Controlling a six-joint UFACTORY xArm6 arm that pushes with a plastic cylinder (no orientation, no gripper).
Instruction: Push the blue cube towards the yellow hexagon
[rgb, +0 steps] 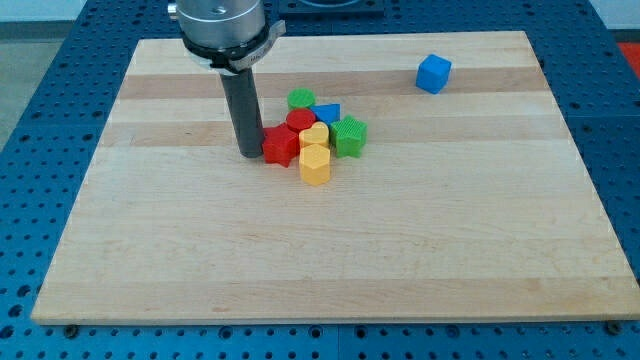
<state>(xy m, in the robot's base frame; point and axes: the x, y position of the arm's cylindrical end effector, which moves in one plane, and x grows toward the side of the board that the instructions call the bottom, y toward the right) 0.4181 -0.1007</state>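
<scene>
The cube sits alone at the view's upper right; the hexagon fronts the cluster, right of my tip.

Eight blocks: two blue, two red, two yellow, two green.

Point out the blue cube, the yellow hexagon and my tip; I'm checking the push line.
blue cube (434, 74): camera view, front face.
yellow hexagon (314, 166): camera view, side wall.
my tip (250, 154): camera view, rod's bottom end.

Robotics lab: wooden board on blue perforated bench.
</scene>
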